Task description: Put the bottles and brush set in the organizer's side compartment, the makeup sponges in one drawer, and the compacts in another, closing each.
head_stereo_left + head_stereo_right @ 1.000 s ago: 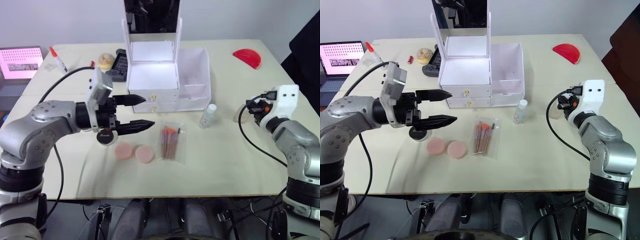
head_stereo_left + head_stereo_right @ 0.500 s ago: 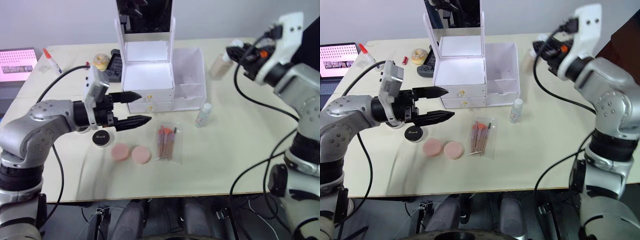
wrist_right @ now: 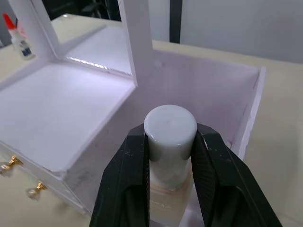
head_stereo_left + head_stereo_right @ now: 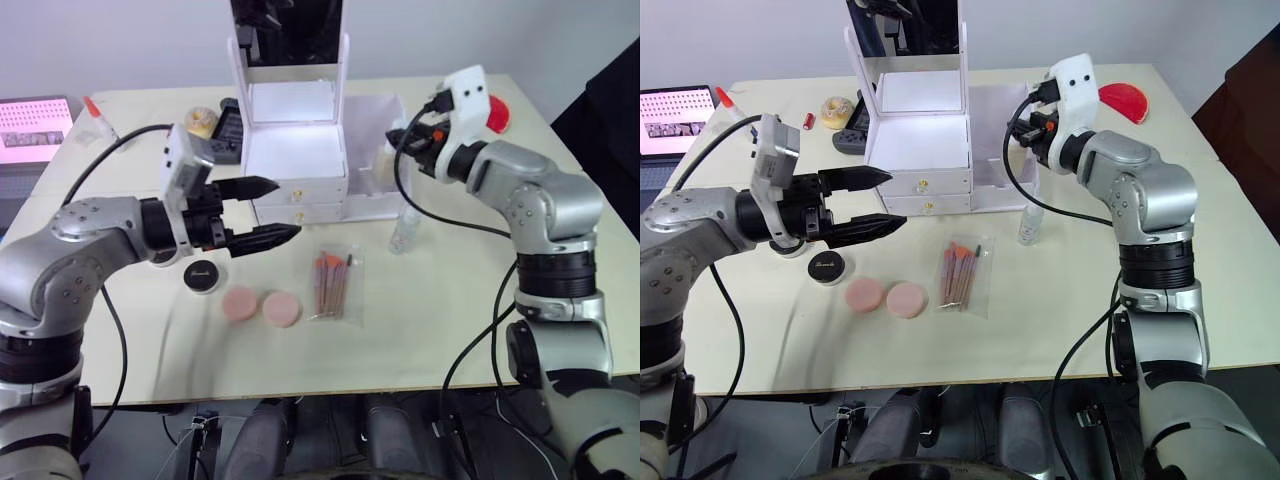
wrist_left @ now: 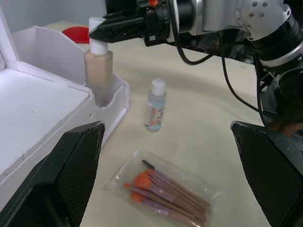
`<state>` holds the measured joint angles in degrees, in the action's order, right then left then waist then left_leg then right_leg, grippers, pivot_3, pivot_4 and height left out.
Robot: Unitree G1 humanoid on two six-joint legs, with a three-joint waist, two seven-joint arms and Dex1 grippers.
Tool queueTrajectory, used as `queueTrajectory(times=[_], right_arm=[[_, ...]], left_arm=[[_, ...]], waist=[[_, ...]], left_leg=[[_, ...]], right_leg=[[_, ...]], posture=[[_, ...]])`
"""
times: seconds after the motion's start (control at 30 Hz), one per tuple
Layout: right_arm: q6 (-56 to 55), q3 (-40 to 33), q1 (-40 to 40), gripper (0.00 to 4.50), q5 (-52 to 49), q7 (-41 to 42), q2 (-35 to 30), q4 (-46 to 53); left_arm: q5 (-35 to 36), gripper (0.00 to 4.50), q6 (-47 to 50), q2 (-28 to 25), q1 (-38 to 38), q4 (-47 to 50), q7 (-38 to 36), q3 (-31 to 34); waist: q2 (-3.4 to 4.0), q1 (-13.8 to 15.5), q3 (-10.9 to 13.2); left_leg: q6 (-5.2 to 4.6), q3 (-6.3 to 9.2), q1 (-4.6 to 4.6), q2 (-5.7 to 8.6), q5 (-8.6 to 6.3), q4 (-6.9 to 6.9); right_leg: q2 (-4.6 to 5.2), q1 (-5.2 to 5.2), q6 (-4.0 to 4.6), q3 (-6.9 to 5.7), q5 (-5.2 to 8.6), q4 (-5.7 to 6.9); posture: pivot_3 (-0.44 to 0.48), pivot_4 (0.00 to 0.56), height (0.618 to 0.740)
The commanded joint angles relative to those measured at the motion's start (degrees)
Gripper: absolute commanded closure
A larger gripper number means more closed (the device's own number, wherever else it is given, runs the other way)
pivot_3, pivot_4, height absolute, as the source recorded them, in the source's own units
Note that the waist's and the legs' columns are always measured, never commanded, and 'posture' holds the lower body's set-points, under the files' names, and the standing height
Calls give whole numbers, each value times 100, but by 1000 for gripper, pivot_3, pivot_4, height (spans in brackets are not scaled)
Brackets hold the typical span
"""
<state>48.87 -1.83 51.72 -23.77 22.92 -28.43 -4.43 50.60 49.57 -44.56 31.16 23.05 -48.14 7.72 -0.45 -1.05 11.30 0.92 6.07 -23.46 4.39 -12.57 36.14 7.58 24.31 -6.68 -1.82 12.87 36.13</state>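
My right jaws (image 3: 169,142) pinch the beige bottle (image 5: 98,66) over the organizer's side compartment (image 3: 222,101); left jaws (image 4: 268,211) spread; no label legible

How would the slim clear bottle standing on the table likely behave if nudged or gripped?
The slim clear bottle stands upright, tall on a narrow base, so a sideways nudge would probably tip it. Being round, it might then roll. Its smooth plastic wall looks slippery, so gripping the white cap or mid-body seems safer.
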Motion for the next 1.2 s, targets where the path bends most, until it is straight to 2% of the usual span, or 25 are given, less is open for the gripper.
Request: queueTrajectory(times=[0.03, 0.53, 0.7, 0.77, 0.8, 1.03, 1.2], right_arm=[[-293, 24, 19, 3719, 227, 21, 49, -79], [-439, 40, -372, 3719, 759, -299, 460, -304], [-428, -53, -399, 1416, 754, -310, 535, -306], [-377, -109, -365, 352, 709, -309, 552, -241], [-347, -138, -342, 55, 686, -309, 556, -205], [345, -616, -184, 55, 144, -2, 192, 694], [816, -1713, -680, 55, -1029, 1421, -1233, 1669]], left_arm=[[111, 0, 18, -76, 14, 182, 82, 211], [40, 0, -42, -129, -73, 105, 0, 242], [10, 0, -91, -149, -117, 74, -68, 257], [-6, 0, -121, -170, -136, 47, -104, 267], [-16, 0, -138, -181, -143, 34, -119, 269], [-181, 0, -327, -388, -327, -100, -257, 415], [-595, 0, -709, -1137, -1242, -802, -845, 1280]], waist=[[0, 1, 0], [0, 1, 0], [0, 4, 0], [0, 1, 0], [0, 1, 0], [0, 2, 0], [4, 23, 2]], left_leg=[[1, 0, 0, 0, 0, 0], [5, 0, 0, -2, 3, 0], [8, 1, 0, -4, 5, 1], [10, 1, 0, -4, 6, 1], [10, 1, 1, -6, 6, 1], [11, 3, 1, -19, 6, -1], [9, 0, -3, -23, 5, -14]], right_leg=[[0, 0, 0, 0, 0, 0], [-4, 1, 4, 1, -2, 1], [-6, 1, 7, 1, -5, 2], [-6, 1, 10, 1, -7, 2], [-8, 1, 11, 2, -7, 2], [-23, 4, 17, 2, -11, 1], [-25, 14, 18, 2, -9, -5]], posture=[[0, 150, 737], [0, 150, 737], [0, 150, 737], [0, 150, 737], [0, 150, 737], [0, 150, 737], [0, 150, 737]])
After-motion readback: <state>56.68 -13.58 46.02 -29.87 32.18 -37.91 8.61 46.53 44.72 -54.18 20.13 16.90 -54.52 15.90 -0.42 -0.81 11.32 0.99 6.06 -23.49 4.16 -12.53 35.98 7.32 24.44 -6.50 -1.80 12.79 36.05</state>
